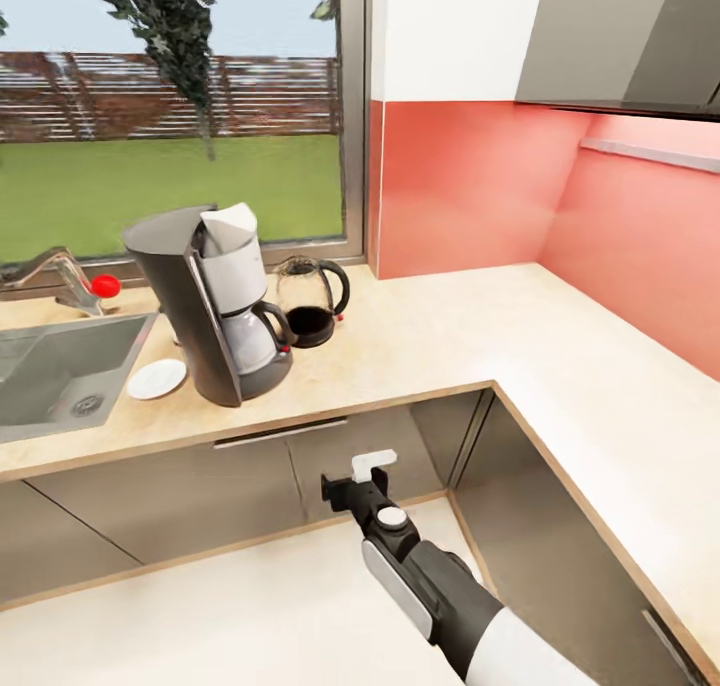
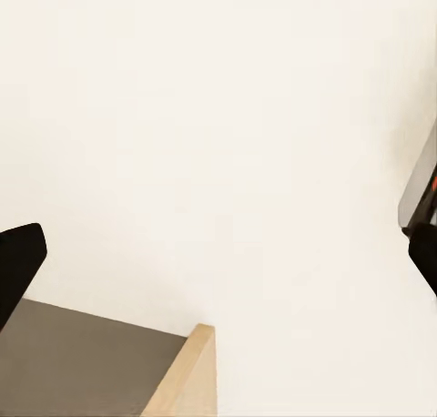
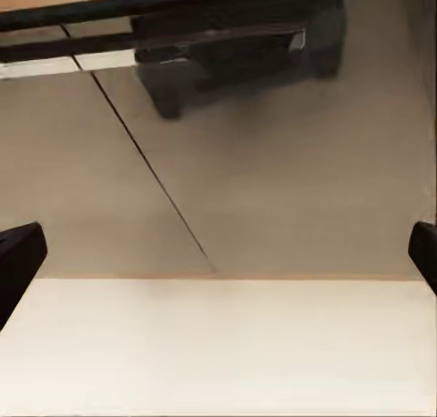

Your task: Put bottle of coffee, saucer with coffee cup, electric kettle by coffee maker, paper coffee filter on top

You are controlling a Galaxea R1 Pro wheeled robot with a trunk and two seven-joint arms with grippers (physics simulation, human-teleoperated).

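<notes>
over at the left, a sink (image 1: pixel 40 386) is sunk into the countertop (image 1: pixel 420 341). beside it lies the saucer (image 1: pixel 157 378), just left of the coffee maker (image 1: pixel 205 301), which has the paper filter (image 1: pixel 232 228) on top. the kettle (image 1: pixel 310 301) stands just right of the maker. lower down, the right gripper (image 1: pixel 362 478) hangs before the cabinet fronts (image 1: pixel 250 476), its fingers (image 3: pixel 20 258) spread wide and empty. the left gripper's fingers (image 2: pixel 18 262) are likewise apart over pale floor (image 2: pixel 218 144).

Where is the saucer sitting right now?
In the head view the saucer lies flat on the kitchen countertop, between the sink and the coffee maker, at the machine's left.
</notes>
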